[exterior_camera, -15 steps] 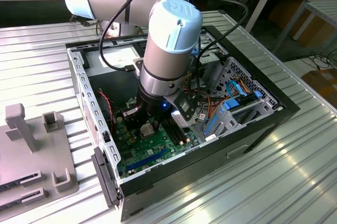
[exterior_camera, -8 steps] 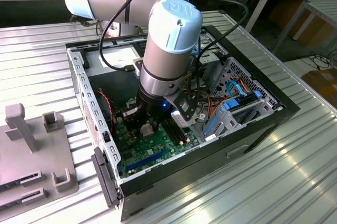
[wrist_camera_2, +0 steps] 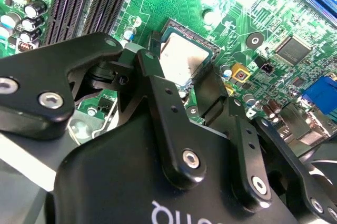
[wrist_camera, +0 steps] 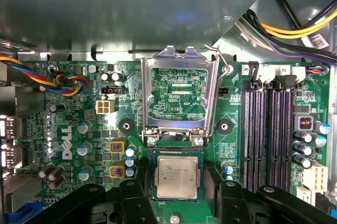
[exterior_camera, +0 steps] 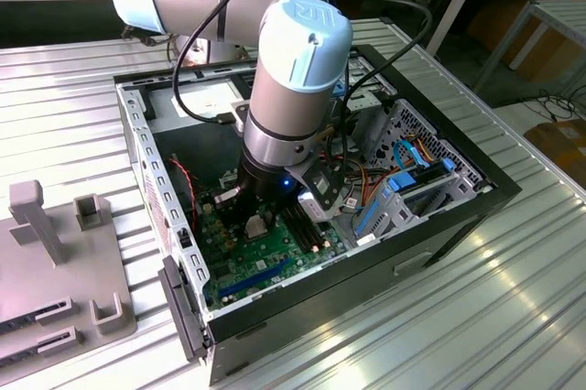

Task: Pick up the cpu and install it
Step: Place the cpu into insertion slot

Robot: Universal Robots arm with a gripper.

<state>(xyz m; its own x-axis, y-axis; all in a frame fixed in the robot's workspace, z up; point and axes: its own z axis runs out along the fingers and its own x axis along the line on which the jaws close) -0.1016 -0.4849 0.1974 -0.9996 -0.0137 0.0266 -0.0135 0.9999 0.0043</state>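
Note:
The cpu, a pale silver-tan square chip, lies flat in the black socket on the green motherboard. The socket's silver load plate is tipped up and open behind it. My gripper hangs just above the socket, part shut, one black finger on each side of the chip against its edges. In the second wrist view the cpu shows between the same two fingers. In the exterior view the arm reaches down into the computer case, with the gripper over the cpu.
Black memory slots run beside the socket. Coloured cables hang near the case wall, and blue drive brackets fill the exterior view's right of the case. A grey fixture sits on the ribbed table at the exterior view's left.

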